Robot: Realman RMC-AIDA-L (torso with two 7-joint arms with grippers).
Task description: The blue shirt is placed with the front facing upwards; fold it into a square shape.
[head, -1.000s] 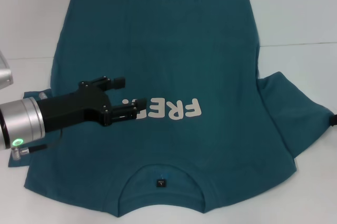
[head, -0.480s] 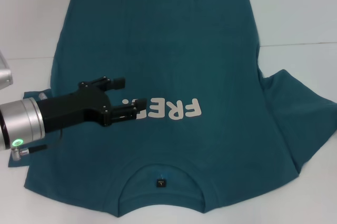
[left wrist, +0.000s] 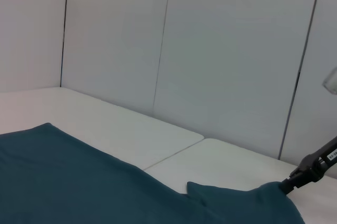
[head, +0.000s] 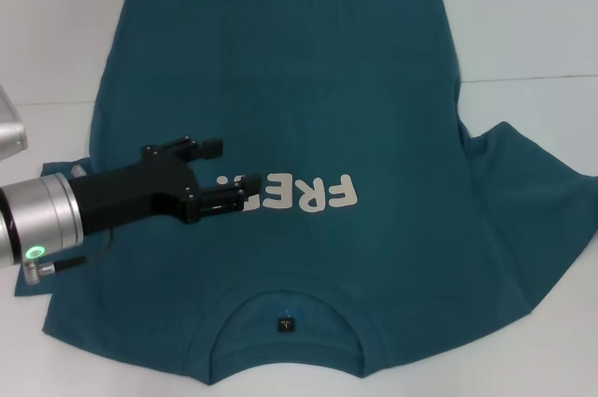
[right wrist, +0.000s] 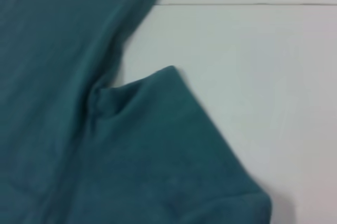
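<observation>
The blue shirt [head: 308, 107] lies spread flat on the white table, its collar and black neck tag [head: 285, 324] nearest me and its white lettering [head: 318, 193] across the chest. My left gripper [head: 231, 172] is open high over the chest, covering the end of the lettering. The shirt's right sleeve [head: 537, 215] stretches out to the right edge of the head view. My right gripper [left wrist: 290, 183] is out of the head view; the left wrist view shows its black fingers pinching the sleeve tip [left wrist: 266, 195]. The right wrist view shows that sleeve [right wrist: 174, 145] on the table.
The white table [head: 533, 33] has a seam [head: 533, 77] running across it. Grey wall panels [left wrist: 210, 50] stand behind the table. Bare tabletop lies to the right of the shirt's body and beyond its hem.
The right sleeve has been drawn outward to the right and lies flatter and wider. The right gripper's black tip has left the head view. The left gripper has not moved.
</observation>
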